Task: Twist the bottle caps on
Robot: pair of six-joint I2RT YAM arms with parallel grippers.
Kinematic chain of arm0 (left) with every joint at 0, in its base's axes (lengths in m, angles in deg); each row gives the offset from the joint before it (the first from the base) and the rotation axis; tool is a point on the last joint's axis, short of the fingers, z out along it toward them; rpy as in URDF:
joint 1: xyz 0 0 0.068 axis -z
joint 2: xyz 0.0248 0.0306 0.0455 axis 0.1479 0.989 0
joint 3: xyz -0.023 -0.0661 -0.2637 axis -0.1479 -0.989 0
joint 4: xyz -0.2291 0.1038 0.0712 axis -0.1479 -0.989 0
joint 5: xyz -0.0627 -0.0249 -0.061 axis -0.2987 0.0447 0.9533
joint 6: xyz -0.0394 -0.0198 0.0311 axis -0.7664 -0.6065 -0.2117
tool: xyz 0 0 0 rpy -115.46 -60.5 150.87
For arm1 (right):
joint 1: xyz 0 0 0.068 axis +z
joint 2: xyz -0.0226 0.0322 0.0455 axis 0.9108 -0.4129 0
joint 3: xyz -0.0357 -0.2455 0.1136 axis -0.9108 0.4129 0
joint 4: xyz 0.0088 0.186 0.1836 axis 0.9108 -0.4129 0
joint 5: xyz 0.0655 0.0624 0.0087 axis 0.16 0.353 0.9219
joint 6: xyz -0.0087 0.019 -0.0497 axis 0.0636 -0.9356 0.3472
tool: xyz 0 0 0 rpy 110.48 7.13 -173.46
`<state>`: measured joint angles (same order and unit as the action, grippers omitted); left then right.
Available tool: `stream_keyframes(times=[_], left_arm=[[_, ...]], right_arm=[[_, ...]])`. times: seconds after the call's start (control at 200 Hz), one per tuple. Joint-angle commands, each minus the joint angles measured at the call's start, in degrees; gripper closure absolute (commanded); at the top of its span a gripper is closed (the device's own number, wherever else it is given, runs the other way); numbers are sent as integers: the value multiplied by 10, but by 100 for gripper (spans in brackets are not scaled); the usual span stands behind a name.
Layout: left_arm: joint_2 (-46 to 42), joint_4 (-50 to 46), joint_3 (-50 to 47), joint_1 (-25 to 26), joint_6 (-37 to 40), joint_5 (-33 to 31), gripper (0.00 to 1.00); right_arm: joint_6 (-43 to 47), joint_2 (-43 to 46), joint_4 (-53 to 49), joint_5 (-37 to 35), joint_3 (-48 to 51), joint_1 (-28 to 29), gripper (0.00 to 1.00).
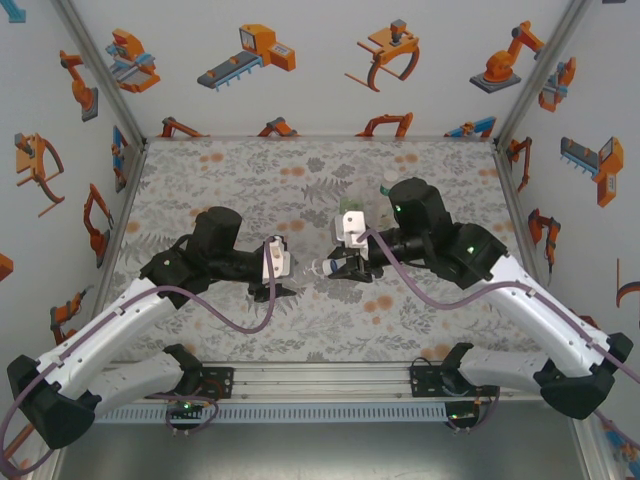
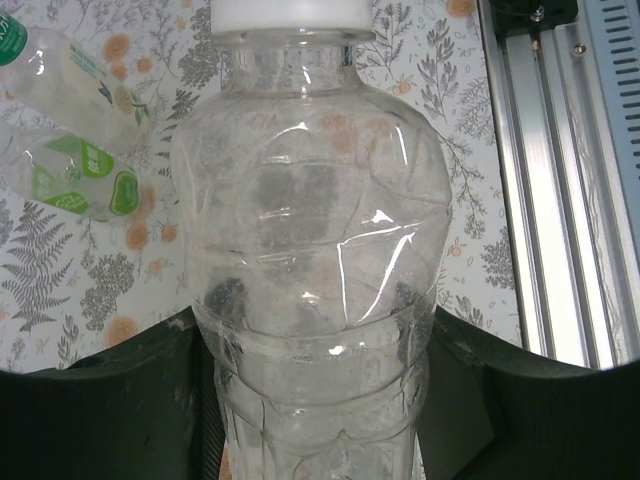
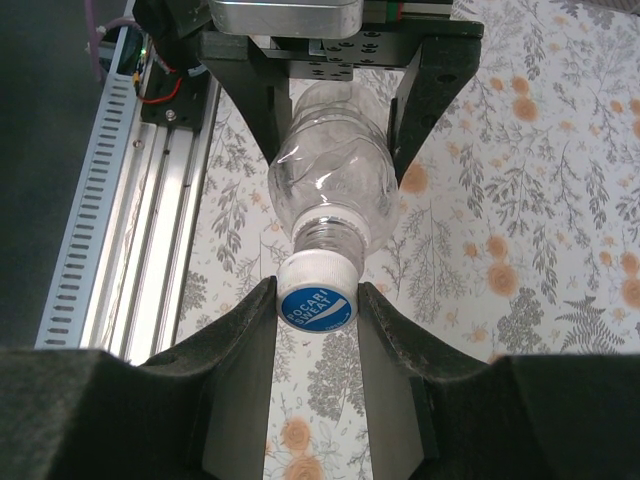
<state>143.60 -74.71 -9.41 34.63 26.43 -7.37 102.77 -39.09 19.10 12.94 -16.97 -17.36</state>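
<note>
Capping of the clear bottle [image 3: 335,180] is under way, not visibly finished: the left gripper [image 2: 315,400] is clamped round its body, holding it level between the arms. The right gripper [image 3: 317,320] is pinched nearly shut on the blue-topped white cap [image 3: 317,300] seated on the neck, though how far the thread has run I cannot tell. The right wrist view gives the cap's printed face; the left wrist view instead gives a green-and-white labelled bottle [image 2: 70,180] and a second bottle [image 2: 80,70] on the floral table [image 2: 470,150] beyond, their capping unclear.
</note>
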Motion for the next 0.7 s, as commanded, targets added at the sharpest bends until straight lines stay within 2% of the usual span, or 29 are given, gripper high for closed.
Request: stream_keyframes(times=[0.0,0.34,0.696], left_arm=[[-6,11,9,1,6,19,100],[-7,11,9,2,8,24,100],[-3,11,9,1,7,23,100]], right_arm=[[6,-9,13,-3,-16,7,100],[7,-17,24,-27,-19,8,100],[16,-16,6,-20,-36,8,100]])
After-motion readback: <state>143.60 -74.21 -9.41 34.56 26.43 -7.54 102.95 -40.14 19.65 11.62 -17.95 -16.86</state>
